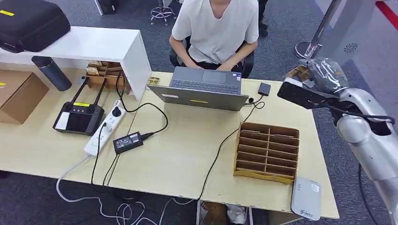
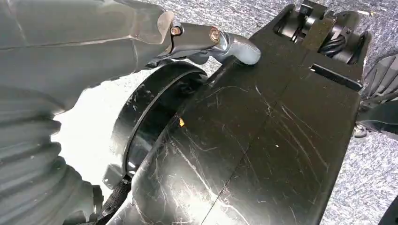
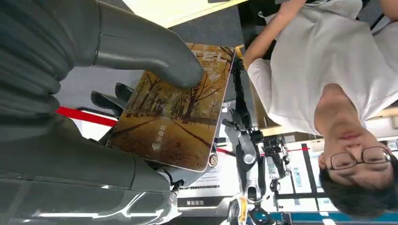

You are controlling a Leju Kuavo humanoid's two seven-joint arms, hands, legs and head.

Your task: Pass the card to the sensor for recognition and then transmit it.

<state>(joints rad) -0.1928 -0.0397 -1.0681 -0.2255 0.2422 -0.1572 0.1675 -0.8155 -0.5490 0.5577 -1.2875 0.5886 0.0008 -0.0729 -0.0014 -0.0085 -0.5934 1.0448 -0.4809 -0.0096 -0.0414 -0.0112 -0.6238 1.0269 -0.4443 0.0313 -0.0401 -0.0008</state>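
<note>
Right hand (image 3: 94, 117) held the card (image 3: 176, 110), thumb pressed on its face, fingers (image 3: 105, 101) behind; grip looked shallow; card might slip before reaching the sensor (image 1: 306, 198) at the desk (image 1: 187, 154) edge; left hand's fingers: cannot tell.

Office desk on grey carpet

A pale wooden desk (image 1: 187, 154) stands on grey carpet (image 1: 155, 51). A white shelf (image 1: 94, 44) sits on the desk's far left part, and a person on a black chair (image 1: 246, 63) sits behind the desk's far edge. Beyond the desk's right end stands a metal post (image 1: 319, 33) with a round base.
</note>
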